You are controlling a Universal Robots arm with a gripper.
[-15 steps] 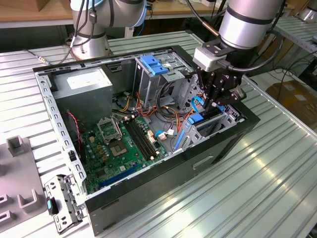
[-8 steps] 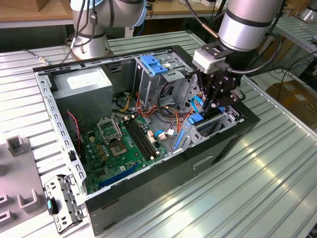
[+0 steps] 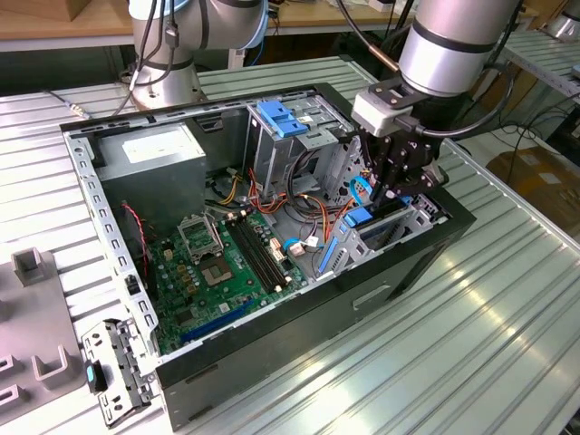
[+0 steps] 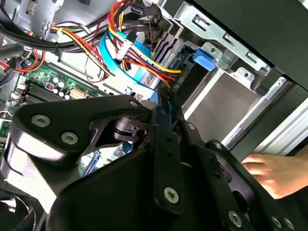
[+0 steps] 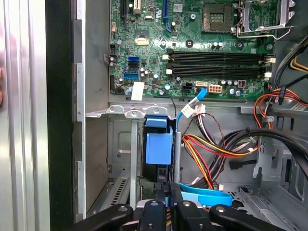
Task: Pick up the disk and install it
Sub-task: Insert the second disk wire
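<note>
The disk [image 5: 159, 144] stands on edge in a slot of the metal bay [image 5: 120, 159] at the front corner of the open computer case [image 3: 299, 317]. I see mostly its blue plastic carrier. In the exterior view the disk [image 3: 367, 225] sits low in that bay, on the exterior view's right. My gripper [image 3: 388, 201] hangs straight above it. Its black fingers are shut, with the tips [image 5: 168, 192] at the carrier's end. I cannot tell whether they touch it. In the second wrist view the gripper [image 4: 163, 113] points down among the cables.
Orange, red and blue cables [image 5: 211, 154] crowd the space beside the bay. The green motherboard [image 3: 227, 263], the grey power supply [image 3: 154, 159] and a drive cage with a blue latch [image 3: 281, 122] fill the case. A person's hand [image 4: 274, 173] rests outside the case wall. Grey fixtures [image 3: 36, 272] lie on the table.
</note>
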